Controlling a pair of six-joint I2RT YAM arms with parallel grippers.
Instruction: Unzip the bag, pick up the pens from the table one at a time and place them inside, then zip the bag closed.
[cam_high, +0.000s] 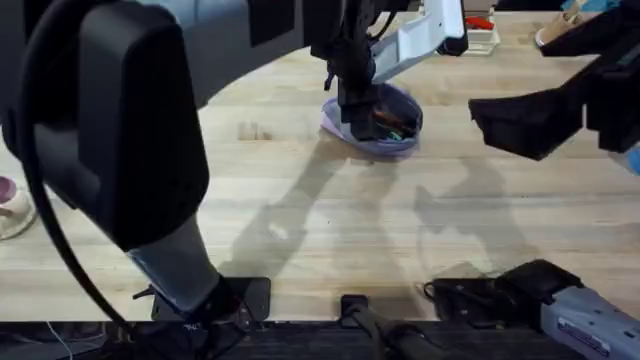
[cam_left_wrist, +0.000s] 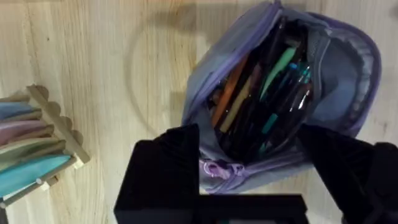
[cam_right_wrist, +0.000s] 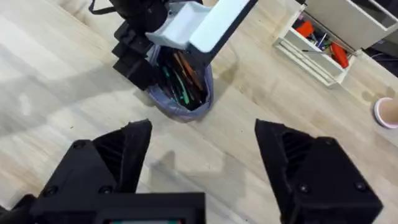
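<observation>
Closing step: my left jaws (cam_left_wrist: 249, 180) are hanging spread over the gaping bag (cam_left_wrist: 348, 68), its purple zipper pull (cam_left_wrist: 216, 168) lying just between them, so I am judging a square pinch there best, while my right jaws (cam_right_wrist: 202, 155) are waiting open, well apart.

The overhead looked down and forward at the bag (cam_high: 372, 122); both wrist cameras shared it, the left closest.
</observation>
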